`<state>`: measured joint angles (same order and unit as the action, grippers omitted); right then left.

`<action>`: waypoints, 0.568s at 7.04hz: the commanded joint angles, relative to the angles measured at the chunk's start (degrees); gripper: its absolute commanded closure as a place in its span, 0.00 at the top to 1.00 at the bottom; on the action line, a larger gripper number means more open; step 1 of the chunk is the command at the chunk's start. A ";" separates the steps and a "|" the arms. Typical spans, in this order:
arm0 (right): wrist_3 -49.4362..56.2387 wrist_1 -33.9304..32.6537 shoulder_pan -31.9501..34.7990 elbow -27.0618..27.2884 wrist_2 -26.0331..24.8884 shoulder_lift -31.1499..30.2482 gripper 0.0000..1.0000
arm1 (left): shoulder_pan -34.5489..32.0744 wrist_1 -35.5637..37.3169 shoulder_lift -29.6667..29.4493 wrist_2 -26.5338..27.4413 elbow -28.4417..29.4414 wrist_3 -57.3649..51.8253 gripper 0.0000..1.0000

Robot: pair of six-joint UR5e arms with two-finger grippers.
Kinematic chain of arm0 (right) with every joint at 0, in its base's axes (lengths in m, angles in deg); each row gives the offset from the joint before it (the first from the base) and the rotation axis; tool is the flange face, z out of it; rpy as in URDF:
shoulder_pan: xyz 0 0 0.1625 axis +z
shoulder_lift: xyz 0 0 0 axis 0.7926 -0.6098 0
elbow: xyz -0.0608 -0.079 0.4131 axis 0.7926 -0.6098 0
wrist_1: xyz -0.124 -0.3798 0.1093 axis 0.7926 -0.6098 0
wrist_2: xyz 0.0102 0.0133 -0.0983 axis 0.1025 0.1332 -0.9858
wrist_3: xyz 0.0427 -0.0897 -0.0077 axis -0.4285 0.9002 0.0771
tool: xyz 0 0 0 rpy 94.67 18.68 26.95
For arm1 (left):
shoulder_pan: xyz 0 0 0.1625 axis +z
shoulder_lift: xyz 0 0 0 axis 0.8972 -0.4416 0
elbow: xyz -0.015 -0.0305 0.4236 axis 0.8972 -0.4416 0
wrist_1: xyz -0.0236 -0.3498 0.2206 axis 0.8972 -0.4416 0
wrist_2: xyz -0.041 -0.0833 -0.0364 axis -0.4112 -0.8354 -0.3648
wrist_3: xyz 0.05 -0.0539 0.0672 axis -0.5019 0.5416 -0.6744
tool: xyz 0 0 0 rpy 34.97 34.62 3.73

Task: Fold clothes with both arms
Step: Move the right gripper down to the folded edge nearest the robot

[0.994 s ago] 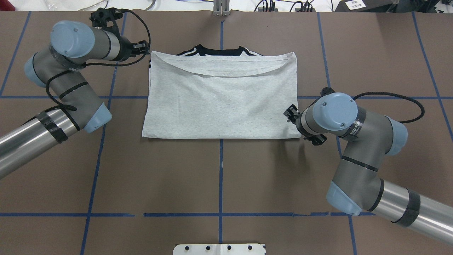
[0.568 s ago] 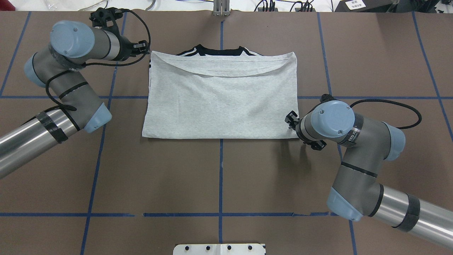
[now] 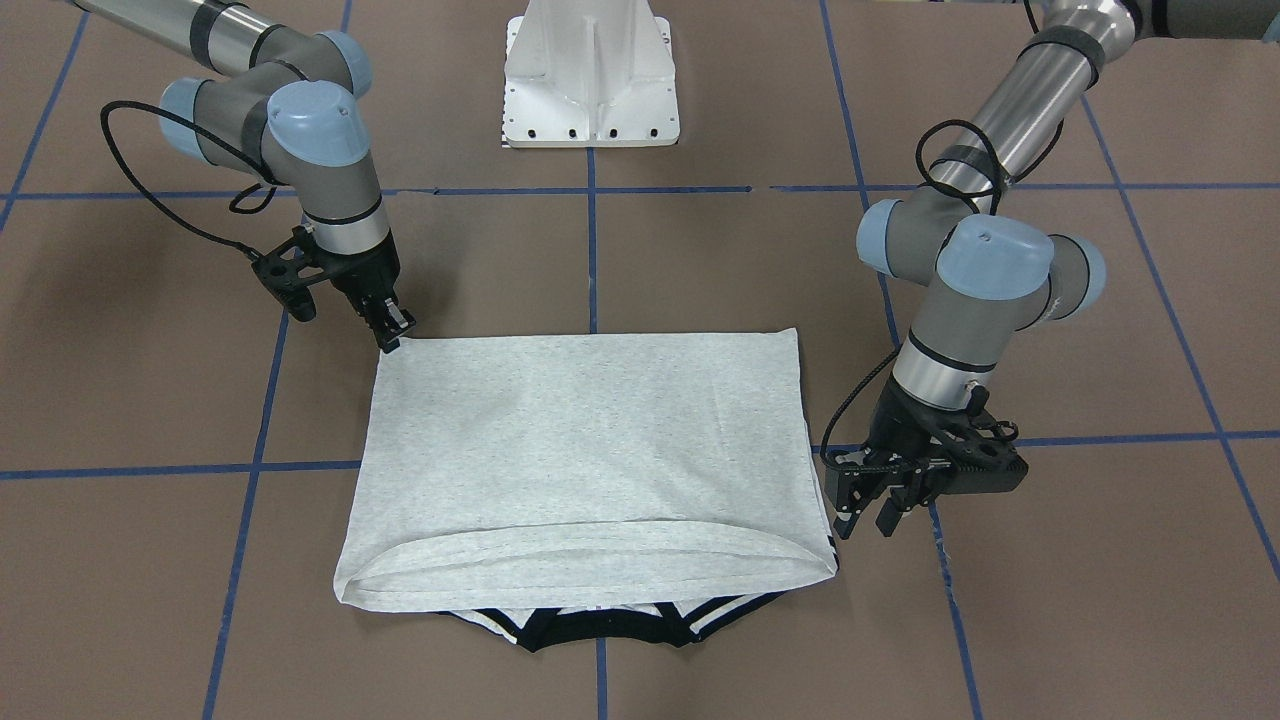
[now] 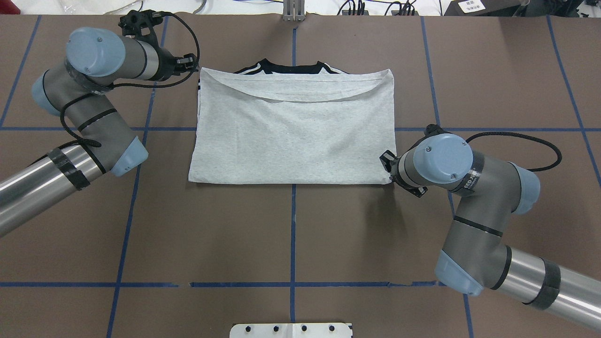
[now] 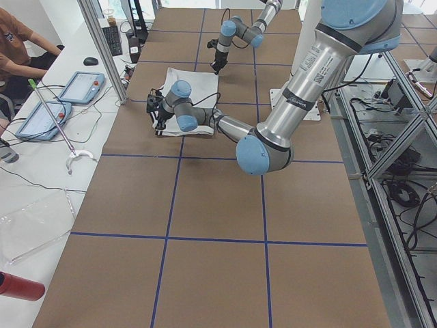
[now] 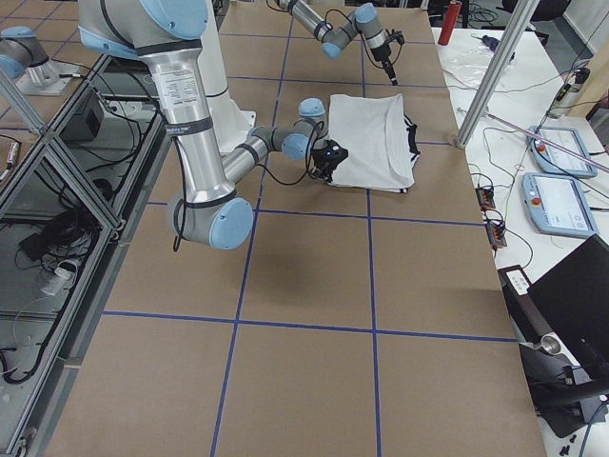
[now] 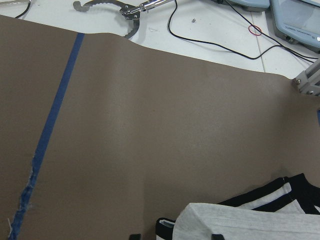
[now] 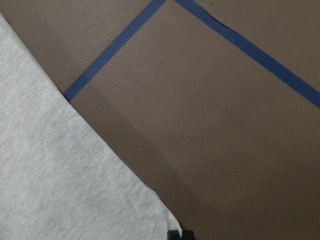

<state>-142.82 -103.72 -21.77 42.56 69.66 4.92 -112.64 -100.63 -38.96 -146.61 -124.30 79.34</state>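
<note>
The shirt (image 4: 291,136) lies folded once, flat in the middle of the table (image 4: 291,234).

Left gripper (image 3: 862,520): spread, held above the collar-end corner.

Right gripper (image 3: 392,335): tips drawn nearly together at the fold-edge corner. I cannot tell whether cloth is caught.

The step in hand appears to be securing the right gripper's corner. Seat that pinch through all layers.

Since a second ago, only the right arm has moved, closing in on its corner.
</note>
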 commanded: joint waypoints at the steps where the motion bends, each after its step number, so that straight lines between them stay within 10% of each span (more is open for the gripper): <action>1: 0.07 -0.62 -0.59 10.49 1.63 -7.01 0.00 | 0.32 0.09 0.79 -0.09 -1.74 0.00 0.56; 4: -0.11 -0.71 -11.72 27.48 10.83 -22.22 0.00 | 0.50 0.61 6.06 -8.41 -11.05 0.09 0.66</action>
<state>-142.87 -104.43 -28.79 64.25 76.33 -11.59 -112.19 -100.21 -34.71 -151.34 -132.21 79.32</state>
